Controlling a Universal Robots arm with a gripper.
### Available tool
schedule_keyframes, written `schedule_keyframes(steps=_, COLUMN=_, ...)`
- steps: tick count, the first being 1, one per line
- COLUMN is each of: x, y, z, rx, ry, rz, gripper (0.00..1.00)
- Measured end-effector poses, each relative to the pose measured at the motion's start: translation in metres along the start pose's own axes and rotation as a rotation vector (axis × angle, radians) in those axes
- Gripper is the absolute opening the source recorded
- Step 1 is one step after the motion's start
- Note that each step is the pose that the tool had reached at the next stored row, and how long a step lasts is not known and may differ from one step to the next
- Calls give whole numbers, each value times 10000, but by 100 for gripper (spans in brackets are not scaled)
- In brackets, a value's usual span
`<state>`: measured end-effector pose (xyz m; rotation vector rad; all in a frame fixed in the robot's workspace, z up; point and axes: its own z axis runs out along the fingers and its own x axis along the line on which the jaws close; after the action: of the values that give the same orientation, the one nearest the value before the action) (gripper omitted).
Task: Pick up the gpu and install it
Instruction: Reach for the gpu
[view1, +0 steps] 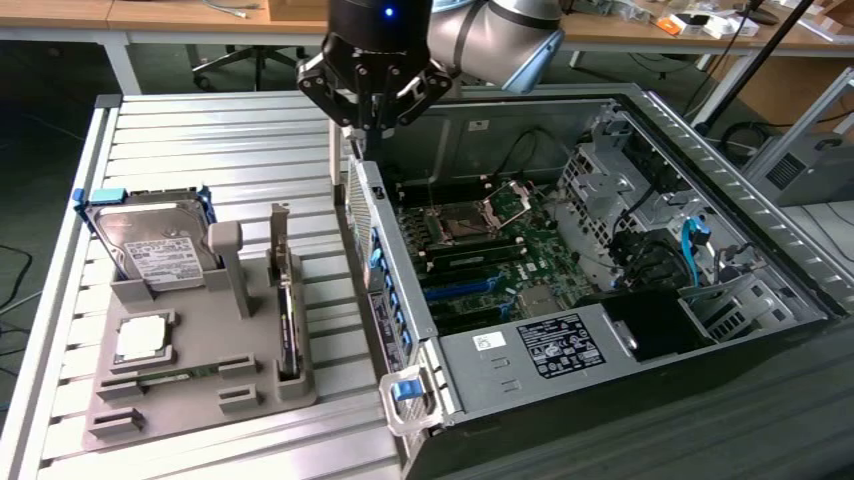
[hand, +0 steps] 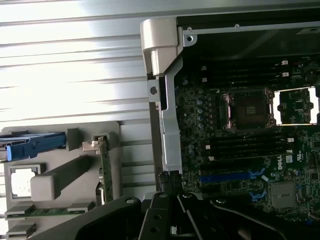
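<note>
This is a robotics lab or test workshop: a robot arm (view1: 501, 35) hangs over a slatted metal table (view1: 214, 140), where an open computer case (view1: 494, 130) lies on its side with its motherboard (view1: 534, 260) bare. Beside the case, a grey moulded holder (view1: 187, 400) keeps loose computer parts, such as a hard drive (view1: 154, 250), in fitted slots. Behind stand wooden workbenches (view1: 160, 15) strewn with cables, and an office chair (view1: 247, 60).

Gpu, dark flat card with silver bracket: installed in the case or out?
Out: the gpu stands on edge in the grey holder, outside the black computer case.
</note>
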<state>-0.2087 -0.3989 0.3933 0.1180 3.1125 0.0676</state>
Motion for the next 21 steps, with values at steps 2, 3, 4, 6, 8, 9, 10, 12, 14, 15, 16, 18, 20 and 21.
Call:
schedule_keyframes(steps=2, x=14, y=-1, z=0, rx=0, ry=0, rz=0, gripper=11)
schedule_keyframes(steps=3, x=20, y=-1, z=-1, rx=0, ry=0, rz=0, gripper=11)
schedule_keyframes(steps=4, x=26, y=-2, z=0, rx=-1, ry=-1, rz=0, gripper=11)
schedule_keyframes(steps=6, x=40, y=-3, z=-1, rx=0, ry=0, rz=-1, gripper=11)
schedule_keyframes(steps=8, x=55, y=-4, z=-1, rx=-1, ry=-1, rz=-1, gripper=11)
schedule_keyframes(steps=9, x=65, y=-5, z=-2, rx=0, ry=0, rz=0, gripper=11)
schedule_keyframes(steps=10, x=69, y=-5, z=-1, rx=-1, ry=-1, rz=-1, gripper=11)
schedule_keyframes(steps=12, x=84, y=-6, z=-2, rx=0, ry=0, rz=0, gripper=11)
schedule_keyframes(steps=14, x=99, y=-7, z=-2, rx=0, ry=-1, rz=0, gripper=11)
schedule_keyframes(steps=15, x=104, y=-8, z=-2, rx=-1, ry=-1, rz=0, gripper=11)
schedule_keyframes(steps=16, x=111, y=-8, z=-3, rx=-1, ry=-1, rz=0, gripper=11)
schedule_keyframes(steps=18, x=121, y=-9, z=-3, rx=-1, ry=-1, rz=0, gripper=11)
schedule_keyframes(steps=20, x=129, y=-10, z=-3, rx=-1, ry=-1, rz=0, gripper=11)
schedule_keyframes(steps=21, x=133, y=-10, z=-4, rx=0, ry=0, rz=-1, gripper=11)
